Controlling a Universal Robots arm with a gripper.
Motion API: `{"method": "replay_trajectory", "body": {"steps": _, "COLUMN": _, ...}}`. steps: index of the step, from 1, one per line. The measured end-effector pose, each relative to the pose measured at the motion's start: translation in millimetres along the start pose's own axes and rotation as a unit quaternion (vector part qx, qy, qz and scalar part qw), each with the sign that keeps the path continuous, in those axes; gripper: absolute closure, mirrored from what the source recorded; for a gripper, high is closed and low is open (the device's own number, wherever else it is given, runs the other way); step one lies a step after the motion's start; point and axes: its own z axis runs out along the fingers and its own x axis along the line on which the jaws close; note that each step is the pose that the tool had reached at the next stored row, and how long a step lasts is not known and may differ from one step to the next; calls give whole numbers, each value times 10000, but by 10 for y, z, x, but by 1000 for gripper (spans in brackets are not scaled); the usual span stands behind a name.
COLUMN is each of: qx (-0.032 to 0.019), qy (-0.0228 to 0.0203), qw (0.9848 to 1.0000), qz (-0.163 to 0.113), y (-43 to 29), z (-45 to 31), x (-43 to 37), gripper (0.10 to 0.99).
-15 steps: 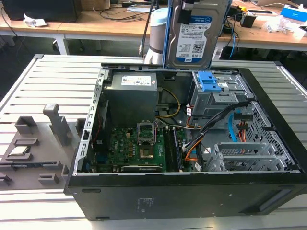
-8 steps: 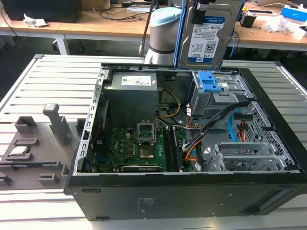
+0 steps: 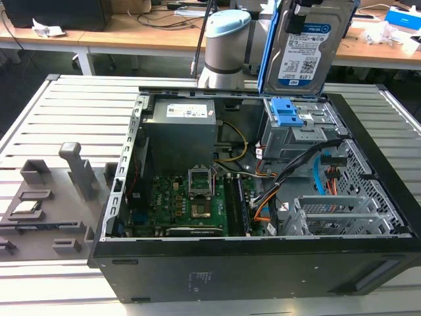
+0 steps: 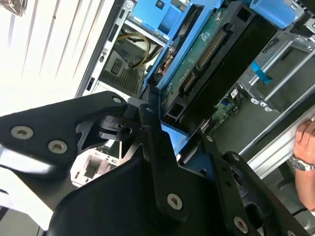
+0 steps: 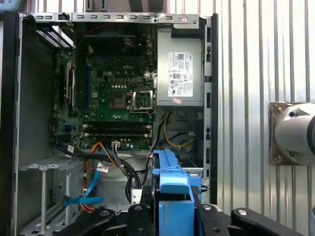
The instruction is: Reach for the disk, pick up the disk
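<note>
The disk (image 3: 306, 49) hangs upright above the open computer case (image 3: 250, 263), its white-and-blue label facing the exterior camera and a blue bracket along its edges. My gripper (image 3: 308, 12) is shut on its top end. In the second wrist view the disk (image 4: 202, 54) shows its green circuit-board side, running away from the black fingers (image 4: 150, 123). The first wrist view has the blue bracket of the disk (image 5: 174, 194) clamped between the gripper's (image 5: 174, 210) two black fingers, high over the case.
Below the disk sits the drive bay with a blue latch (image 3: 289, 112). The case holds a motherboard (image 3: 191, 204), power supply (image 3: 181, 131) and cables. Grey fixtures (image 3: 46, 197) lie on the slatted table at the exterior view's left. A person's hand (image 4: 305, 142) rests beside the case.
</note>
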Motion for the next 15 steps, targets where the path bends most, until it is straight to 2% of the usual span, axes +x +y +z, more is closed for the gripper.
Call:
{"method": "replay_trajectory", "body": {"steps": 2, "qx": 0, "qy": 0, "qw": 10000, "qz": -1, "y": -70, "z": -3, "x": -4, "gripper": 718}}
{"method": "replay_trajectory", "body": {"steps": 4, "qx": 0, "qy": 0, "qw": 10000, "qz": -1, "y": -183, "z": -8, "x": -9, "gripper": 718}}
{"method": "replay_trajectory", "body": {"steps": 10, "qx": 0, "qy": 0, "qw": 10000, "qz": -1, "y": -379, "z": -17, "x": -19, "gripper": 718}}
{"method": "replay_trajectory", "body": {"steps": 11, "qx": -1, "qy": 0, "qw": 10000, "qz": 0, "y": -429, "z": -19, "x": -21, "gripper": 718}}
{"method": "replay_trajectory", "body": {"steps": 15, "qx": -1, "qy": 0, "qw": 10000, "qz": -1, "y": -481, "z": -21, "x": -26, "gripper": 718}}
